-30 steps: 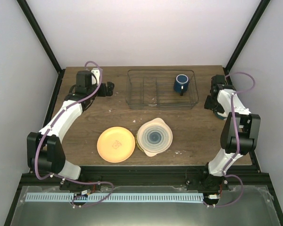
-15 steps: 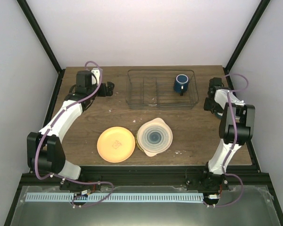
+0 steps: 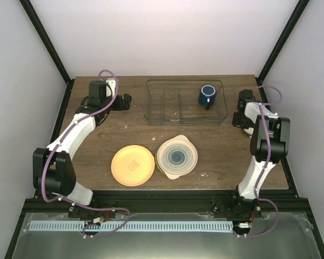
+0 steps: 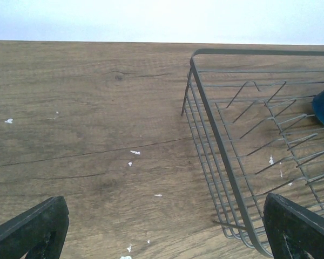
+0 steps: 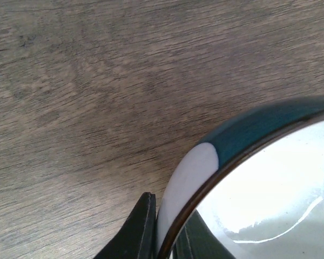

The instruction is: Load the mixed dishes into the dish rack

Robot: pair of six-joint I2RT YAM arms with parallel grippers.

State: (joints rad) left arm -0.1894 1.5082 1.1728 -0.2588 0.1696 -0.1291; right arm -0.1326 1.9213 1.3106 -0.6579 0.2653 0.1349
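Two arms at work: my right end effector (image 5: 164, 237) is pinched tight on the rim of the white-and-blue bowl (image 5: 259, 178), by the counter's (image 3: 216, 145) right edge, right of the dish rack (image 3: 186, 101). My left end effector (image 4: 167, 229) gapes wide, empty, over bare wood just left of the rack's left edge.

The left arm (image 3: 70, 137) and right arm (image 3: 254, 181) are white shells joined by black joints. Their black bases (image 3: 235, 205) sit at 6 o'clock. A lilac cable (image 3: 104, 73) trails along each arm, looping toward 12 o'clock. The left fingers (image 4: 35, 226) and right fingers (image 5: 135, 232) are matte black wedges.
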